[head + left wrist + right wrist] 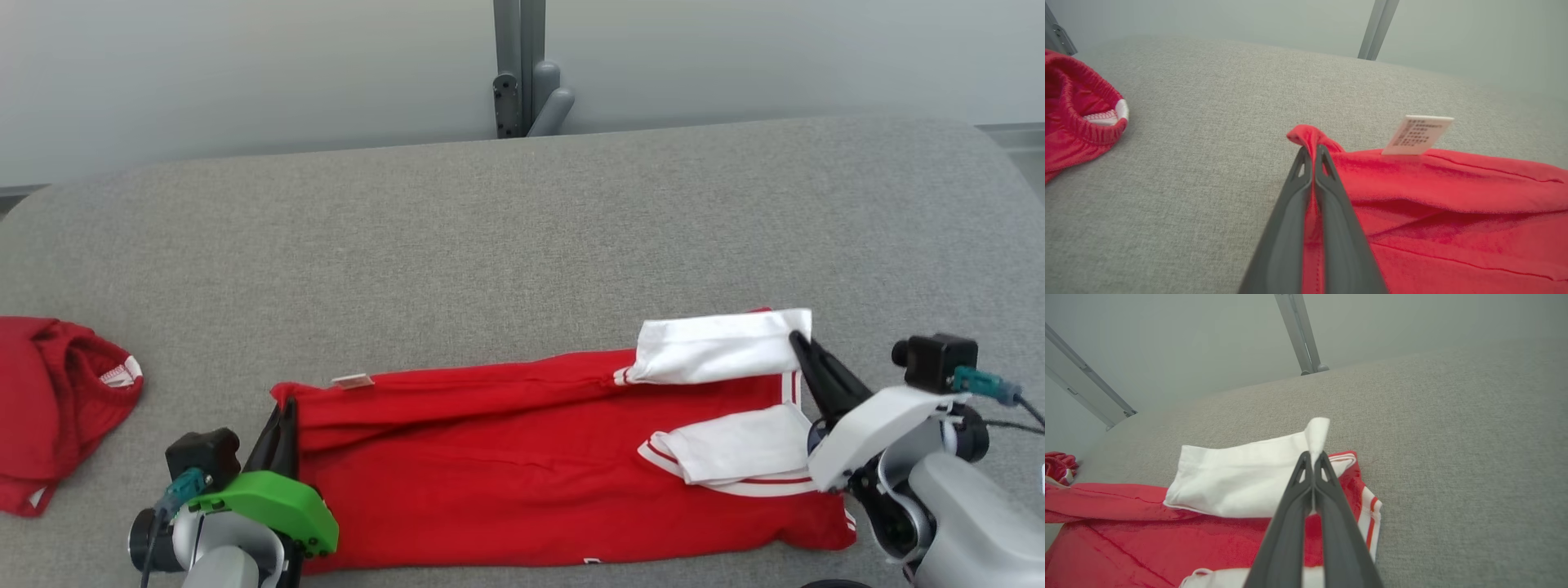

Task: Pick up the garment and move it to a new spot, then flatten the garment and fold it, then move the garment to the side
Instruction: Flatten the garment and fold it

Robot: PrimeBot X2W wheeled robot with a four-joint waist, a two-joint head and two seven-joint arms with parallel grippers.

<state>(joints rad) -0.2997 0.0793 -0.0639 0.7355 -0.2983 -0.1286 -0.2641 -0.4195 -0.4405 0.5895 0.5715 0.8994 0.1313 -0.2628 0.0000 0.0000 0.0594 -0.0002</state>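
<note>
A red garment (531, 465) with white sleeves lies stretched across the near part of the grey padded table (522, 229). My left gripper (282, 408) is shut on the garment's left corner; the left wrist view has red cloth (1312, 139) pinched between the dark fingers, beside a white care label (1419, 134). At the garment's right end my right gripper (796, 339) is shut on the corner of the upper white sleeve (718, 347). That sleeve's tip (1318, 435) sticks up past the closed fingertips in the right wrist view. A second white sleeve (735, 449) lies folded nearer me.
Another red garment (57, 408), crumpled, lies at the table's left edge and also shows as a red heap (1077, 118) in the left wrist view. A grey post (522, 65) stands behind the table's far edge. The table's far half is bare grey cloth.
</note>
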